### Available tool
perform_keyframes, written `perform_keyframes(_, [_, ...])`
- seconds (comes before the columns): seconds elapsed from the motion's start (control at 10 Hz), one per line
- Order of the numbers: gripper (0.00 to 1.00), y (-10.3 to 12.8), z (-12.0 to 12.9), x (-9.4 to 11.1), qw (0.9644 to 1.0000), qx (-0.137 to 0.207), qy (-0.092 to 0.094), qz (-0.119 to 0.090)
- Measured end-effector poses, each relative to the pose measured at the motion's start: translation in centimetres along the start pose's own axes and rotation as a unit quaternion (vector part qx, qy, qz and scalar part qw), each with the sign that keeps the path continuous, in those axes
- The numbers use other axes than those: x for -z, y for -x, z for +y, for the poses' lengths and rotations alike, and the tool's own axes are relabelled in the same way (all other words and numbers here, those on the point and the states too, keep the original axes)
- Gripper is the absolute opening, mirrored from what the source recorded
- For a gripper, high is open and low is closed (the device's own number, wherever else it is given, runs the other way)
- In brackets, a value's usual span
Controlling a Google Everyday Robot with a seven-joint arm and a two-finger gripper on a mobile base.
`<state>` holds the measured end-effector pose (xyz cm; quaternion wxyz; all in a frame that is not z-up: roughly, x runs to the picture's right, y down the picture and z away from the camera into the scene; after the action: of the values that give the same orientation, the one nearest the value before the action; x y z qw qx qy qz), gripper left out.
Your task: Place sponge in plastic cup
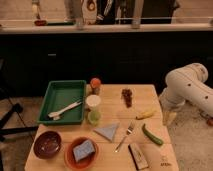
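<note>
Sponge (84, 149), a small blue-grey block, lies in an orange bowl (70, 160) at the front edge of the wooden surface (145, 95), left of centre. A dark brown bowl (47, 144) sits just to the left of the orange one.

The plastic cup (93, 117), short and light green, stands upright near the middle of the surface, behind the sponge and a little to the right. A taller white cup (93, 102) stands right behind the green one, and an orange-capped jar (95, 85) stands further back. A green tray (46, 100) holding a white utensil (65, 108) lies to the left of the cups. In front of the green cup lies a flat grey-blue triangular piece (108, 131), with a fork (125, 136) beside it.

The pale robot arm (187, 90) bends in from the right. Its end effector (170, 118) hangs pointing down just off the right edge of the surface, near a banana (146, 114) and a green vegetable (152, 135). The end effector is spread wide, grips nothing and touches none of the items; it is well apart from both the sponge and the plastic cup. A dark-and-tan block (138, 156) lies at the front right.
</note>
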<state>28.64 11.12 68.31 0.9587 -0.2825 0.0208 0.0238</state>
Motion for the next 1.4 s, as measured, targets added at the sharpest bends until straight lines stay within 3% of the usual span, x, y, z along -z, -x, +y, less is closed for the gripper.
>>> perform_keyframes(0.2, [0.80, -0.1, 0.1, -0.1, 1.0000, 0.001, -0.003, 0.006])
perform_keyframes(0.5, [0.80, 2.4, 2.8, -0.5, 0.9995, 0.029, -0.013, 0.007])
perform_keyframes(0.8, [0.80, 8.4, 5.0, -1.4, 0.9955, 0.093, -0.021, 0.003])
perform_keyframes(1.0, [0.80, 10.9, 5.7, -2.0, 0.9927, 0.118, -0.023, -0.006])
perform_keyframes(1.4, [0.80, 10.8, 5.7, -2.0, 0.9927, 0.118, -0.022, -0.005])
